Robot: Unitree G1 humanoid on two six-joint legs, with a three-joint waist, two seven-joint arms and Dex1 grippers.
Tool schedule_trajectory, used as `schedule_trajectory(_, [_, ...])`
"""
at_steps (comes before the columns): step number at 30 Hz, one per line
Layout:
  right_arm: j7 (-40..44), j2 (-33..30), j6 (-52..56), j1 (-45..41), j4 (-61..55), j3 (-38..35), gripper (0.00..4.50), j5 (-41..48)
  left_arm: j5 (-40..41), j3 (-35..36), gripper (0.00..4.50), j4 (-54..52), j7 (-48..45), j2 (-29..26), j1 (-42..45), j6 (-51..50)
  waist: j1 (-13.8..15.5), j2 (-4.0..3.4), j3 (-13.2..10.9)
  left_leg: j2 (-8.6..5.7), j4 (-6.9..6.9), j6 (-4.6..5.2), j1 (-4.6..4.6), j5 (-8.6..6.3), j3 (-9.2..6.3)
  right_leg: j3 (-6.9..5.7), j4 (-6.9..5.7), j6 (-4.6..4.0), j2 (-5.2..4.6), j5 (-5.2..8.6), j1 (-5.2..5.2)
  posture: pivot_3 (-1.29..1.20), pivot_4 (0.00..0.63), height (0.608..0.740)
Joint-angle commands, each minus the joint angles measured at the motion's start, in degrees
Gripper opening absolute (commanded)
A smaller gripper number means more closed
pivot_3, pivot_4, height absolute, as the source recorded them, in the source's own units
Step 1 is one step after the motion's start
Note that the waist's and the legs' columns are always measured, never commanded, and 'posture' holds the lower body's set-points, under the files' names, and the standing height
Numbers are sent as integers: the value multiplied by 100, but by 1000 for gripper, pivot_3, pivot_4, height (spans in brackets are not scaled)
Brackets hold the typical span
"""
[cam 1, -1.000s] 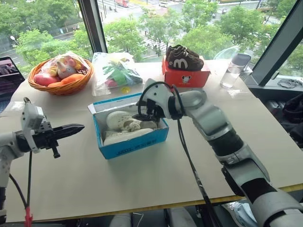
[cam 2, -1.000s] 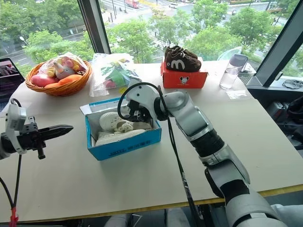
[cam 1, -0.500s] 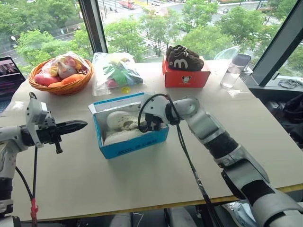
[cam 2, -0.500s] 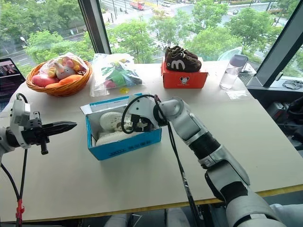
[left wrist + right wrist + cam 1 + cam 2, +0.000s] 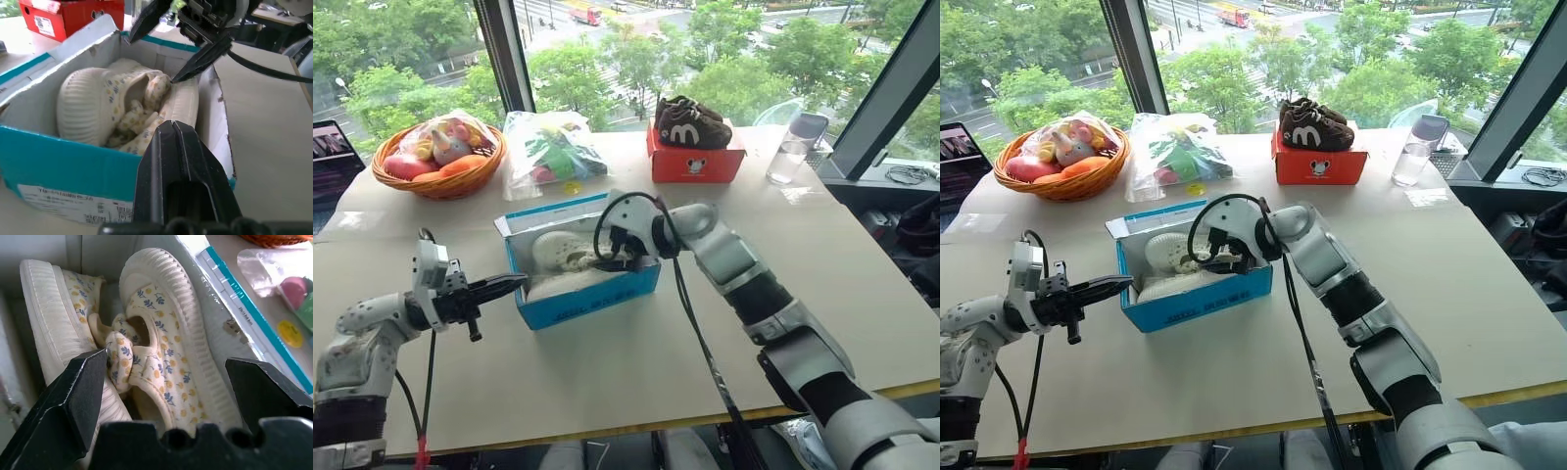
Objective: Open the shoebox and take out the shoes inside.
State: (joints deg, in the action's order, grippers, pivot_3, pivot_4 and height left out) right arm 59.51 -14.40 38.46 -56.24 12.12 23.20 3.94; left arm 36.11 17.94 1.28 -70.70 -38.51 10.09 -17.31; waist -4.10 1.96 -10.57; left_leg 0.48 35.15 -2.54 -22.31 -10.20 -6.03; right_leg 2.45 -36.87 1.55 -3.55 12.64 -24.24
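The blue shoebox [image 5: 578, 269] sits open near the middle of the table [image 5: 636, 362], and the cream floral children's shoes [image 5: 146, 333] lie inside it — one on its side, sole ridges showing. The right gripper [image 5: 619, 253] reaches down into the box with its black fingers [image 5: 73, 396] spread wide on either side of a shoe, grasping nothing. The left gripper [image 5: 505, 286] hovers just outside the box's left end wall, fingers pressed together — empty.
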Motion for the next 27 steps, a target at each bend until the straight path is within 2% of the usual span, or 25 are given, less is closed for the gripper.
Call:
schedule_trajectory(1, [87, 185, 737, 34, -389, -23, 4458, 380, 45, 108, 0, -106, 240, 259, -93, 322, -13, 0, 0, 13, 0, 0, -1, 0, 3, 0, 0, -7, 13, -3, -4, 0, 150, 740])
schedule_trajectory(4, [-60, 222, 869, 20, -368, 2, 4458, 345, 34, 114, 0, -120, 308, 334, -95, 404, 2, 0, 0, 23, -4, 0, 2, 0, 4, -3, -1, -15, 22, -2, -4, 0, 150, 740])
schedule_trajectory(15, [-637, 472, 400, -483, 561, -301, 4458, 147, 286, 402, 0, -302, 197, -230, -209, 68, 4, -2, -1, 28, -7, -1, 0, 0, 5, -3, 0, -22, 29, 0, -10, 0, 150, 740])
schedule_trajectory(27, [-666, 28, -654, -302, 998, 203, 4458, -509, 541, 912, 0, -436, 74, -711, -555, -155, 30, -2, -2, 27, -10, -1, -1, -1, 5, -7, 9, -22, 27, 1, -6, 0, 150, 740])
